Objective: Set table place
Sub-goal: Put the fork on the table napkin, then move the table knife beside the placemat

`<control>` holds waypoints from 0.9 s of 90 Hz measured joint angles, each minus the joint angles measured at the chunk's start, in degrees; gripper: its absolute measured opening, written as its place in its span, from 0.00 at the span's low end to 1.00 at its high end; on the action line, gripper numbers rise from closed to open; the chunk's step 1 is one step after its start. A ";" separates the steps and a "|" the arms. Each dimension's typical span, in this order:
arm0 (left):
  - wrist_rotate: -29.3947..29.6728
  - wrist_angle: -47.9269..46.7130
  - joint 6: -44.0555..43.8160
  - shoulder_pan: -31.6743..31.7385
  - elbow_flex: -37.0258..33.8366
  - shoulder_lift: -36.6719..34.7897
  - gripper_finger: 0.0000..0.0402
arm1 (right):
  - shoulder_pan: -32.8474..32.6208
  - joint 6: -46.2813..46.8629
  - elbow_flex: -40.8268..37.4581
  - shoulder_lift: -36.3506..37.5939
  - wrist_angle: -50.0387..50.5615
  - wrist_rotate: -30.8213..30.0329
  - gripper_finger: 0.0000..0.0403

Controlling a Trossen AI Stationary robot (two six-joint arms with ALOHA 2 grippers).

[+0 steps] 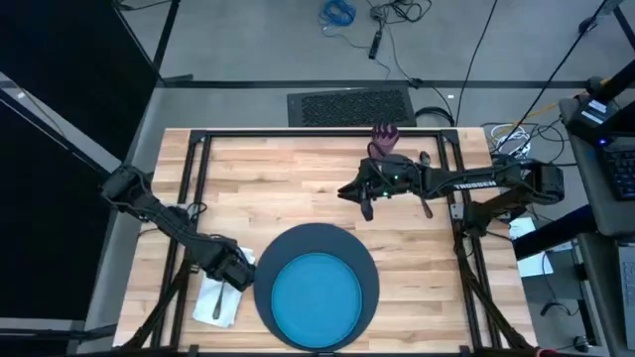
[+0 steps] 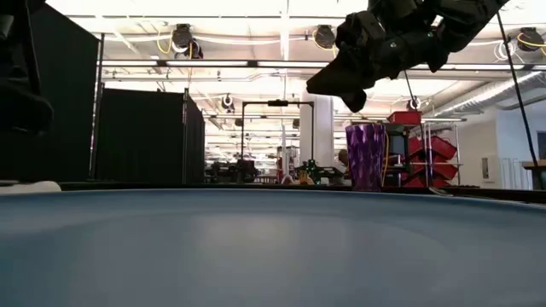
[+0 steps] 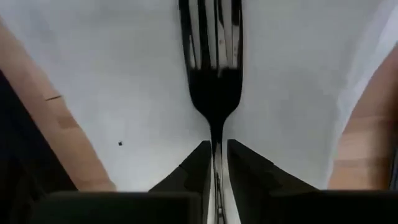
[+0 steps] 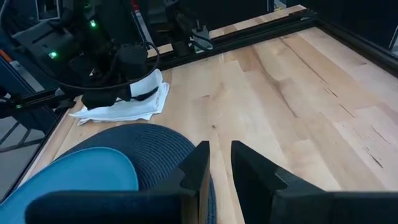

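From above: left end effector (image 1: 230, 266) low over white cloth napkin (image 1: 217, 300), just beside big dark grey round charger (image 1: 349, 248) with bright blue plate (image 1: 317, 297), all on light-wood worktop (image 1: 288, 188). Right end effector (image 1: 363, 196) up high, near purple cup (image 1: 384, 139).

Low view: purple cup upright, far back.

Left wrist: fingers clenched on silver fork (image 3: 212, 68) over napkin. Best to lay fork flat and straight, then let go slowly.

Right wrist: fingers a little apart, holding nothing.

Two dark jointed arms (image 1: 466, 183), wedge-shaped fingers (image 4: 261, 171).
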State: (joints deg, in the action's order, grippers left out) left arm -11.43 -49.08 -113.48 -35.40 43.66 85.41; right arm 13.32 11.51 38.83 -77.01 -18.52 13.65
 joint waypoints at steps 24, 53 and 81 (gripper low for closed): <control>-1.85 -1.08 6.49 0.82 1.39 0.00 0.17 | 0.00 -0.17 0.00 0.00 0.22 -0.01 0.13; 5.15 -21.70 16.73 3.38 12.51 -0.04 0.17 | 0.00 -0.20 0.00 0.00 0.20 -0.02 0.13; 37.60 -28.83 39.33 6.34 24.10 -0.04 0.17 | 0.33 -0.22 0.00 0.00 -0.19 -0.07 0.13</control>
State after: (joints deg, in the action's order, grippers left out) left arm 26.17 -77.91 -74.15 -29.06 67.76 85.36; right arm 13.65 11.29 38.83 -77.01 -18.71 13.58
